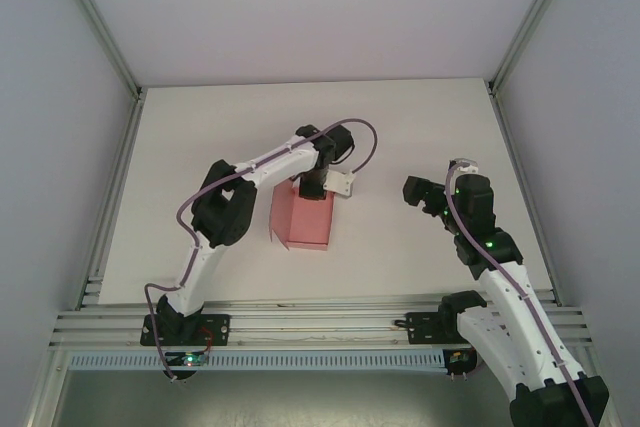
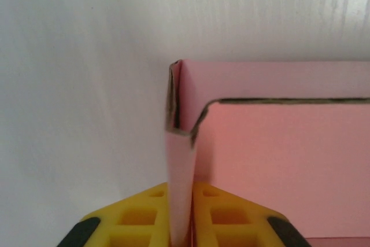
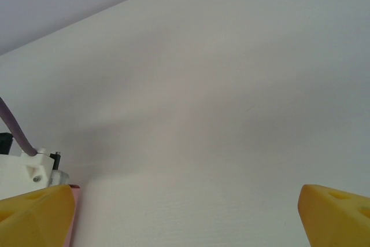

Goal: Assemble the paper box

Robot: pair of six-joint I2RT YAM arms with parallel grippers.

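The pink paper box [image 1: 303,222] lies on the white table [image 1: 200,147] near the middle, partly folded. My left gripper [image 1: 312,190] comes down on its far edge. In the left wrist view, an upright side wall of the paper box [image 2: 180,166] stands between the two yellow fingers [image 2: 139,218], which press against it from both sides, so the left gripper [image 2: 180,224] is shut on it. A folded corner shows above, and a wide pink panel [image 2: 283,160] spreads to the right. My right gripper [image 1: 425,195] hovers to the right of the box, apart from it. Its yellow fingertips [image 3: 34,212] stand wide open with nothing between them [image 3: 186,218].
Metal frame rails [image 1: 300,322] run along the table's near edge, and frame posts [image 1: 110,197] border its left and right sides. The left arm's white wrist and purple cable [image 3: 29,169] show at the left of the right wrist view.
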